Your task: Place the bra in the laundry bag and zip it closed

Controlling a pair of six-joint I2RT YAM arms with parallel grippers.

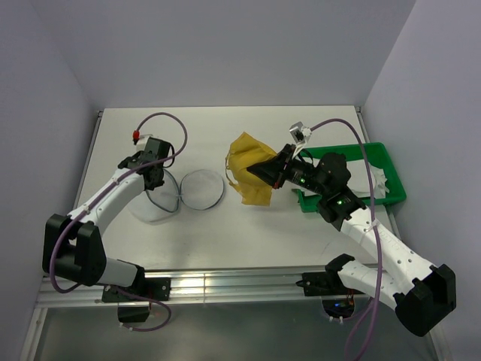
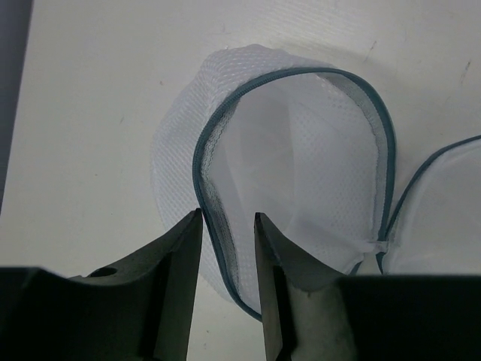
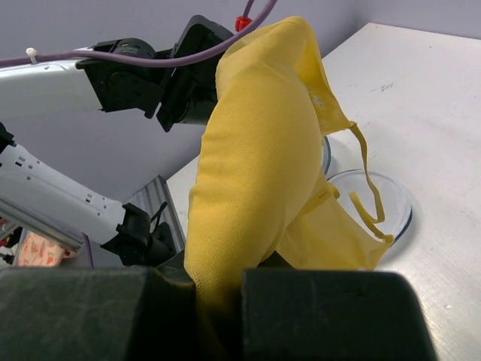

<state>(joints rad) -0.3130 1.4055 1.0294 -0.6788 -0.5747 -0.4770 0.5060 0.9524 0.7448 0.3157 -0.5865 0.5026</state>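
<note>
One bra (image 1: 246,162) clamped in right gripper (image 1: 272,174) | left gripper (image 2: 228,218) part-open astride laundry bag (image 2: 301,165) rim

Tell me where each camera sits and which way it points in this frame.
Top external: above and behind the bases, looking down on the table; both arms show.
Left wrist: looking down past the left gripper, its fingers astride the rim of the laundry bag.
Right wrist: looking low across the table past the right gripper, clamped on the bra, toward the left arm.
Shared: both wrist views show the laundry bag.
</note>
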